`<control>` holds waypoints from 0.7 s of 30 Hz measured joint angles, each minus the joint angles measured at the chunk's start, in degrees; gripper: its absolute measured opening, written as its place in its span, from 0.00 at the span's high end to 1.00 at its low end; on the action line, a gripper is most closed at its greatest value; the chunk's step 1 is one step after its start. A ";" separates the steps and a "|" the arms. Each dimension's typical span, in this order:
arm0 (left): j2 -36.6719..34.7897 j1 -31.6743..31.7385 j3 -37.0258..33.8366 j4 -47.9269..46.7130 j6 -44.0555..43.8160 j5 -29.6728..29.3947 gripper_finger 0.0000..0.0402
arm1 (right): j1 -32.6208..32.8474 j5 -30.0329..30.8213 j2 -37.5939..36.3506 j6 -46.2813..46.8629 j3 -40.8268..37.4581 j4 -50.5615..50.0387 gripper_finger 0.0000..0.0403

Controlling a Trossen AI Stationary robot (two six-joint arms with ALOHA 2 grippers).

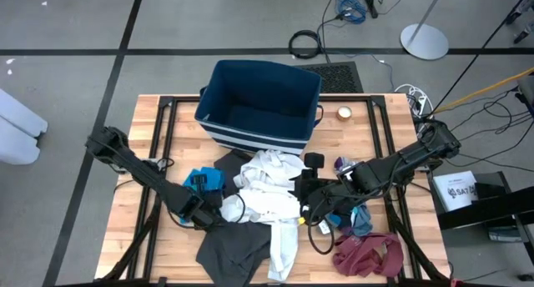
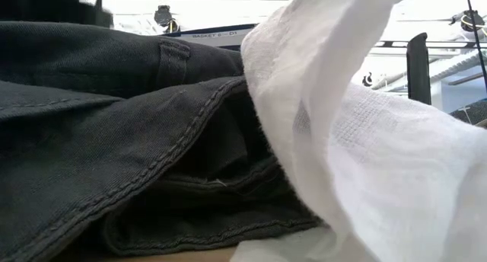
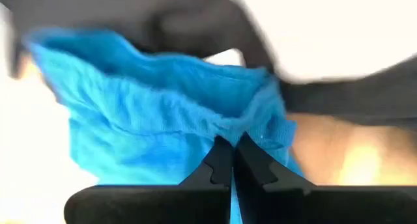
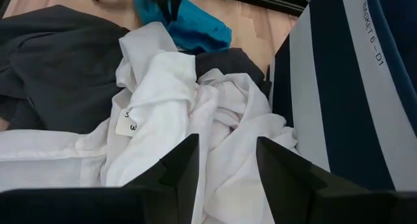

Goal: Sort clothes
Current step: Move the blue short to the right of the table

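Observation:
A bright blue top (image 1: 206, 181) lies bunched on the wooden table, left of a white top (image 1: 269, 193). My left gripper (image 1: 198, 189) stands over the blue top and is shut on it (image 3: 231, 151). My right gripper (image 4: 225, 160) hovers open above the white top (image 4: 169, 113), touching nothing. A dark grey garment (image 1: 234, 249) lies at the near edge, partly under the white one, and the two fill the low view (image 2: 114, 140). A maroon top (image 1: 367, 254) lies at the near right. Small grey-blue pieces (image 1: 360, 218) lie beside the right arm. My left gripper pinches a gathered fold of the blue top near its hemmed edge (image 3: 257, 129) between its two fingertips (image 3: 220, 160). The fingers come steeply from above, pointing down. The rest of the cloth spreads slack beyond the fingers. I cannot tell whether any of it is off the table.
A dark blue bin with white stripes (image 1: 219, 128) stands at the far middle of the table, close behind the white top (image 4: 326, 87). A small round tan object (image 1: 344, 113) lies to its right. Black frame bars cross the tabletop.

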 joint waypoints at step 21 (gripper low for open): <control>-17.61 -5.28 12.09 -6.35 0.36 -14.52 1.00 | 0.09 -0.03 0.00 1.70 -0.04 1.02 0.65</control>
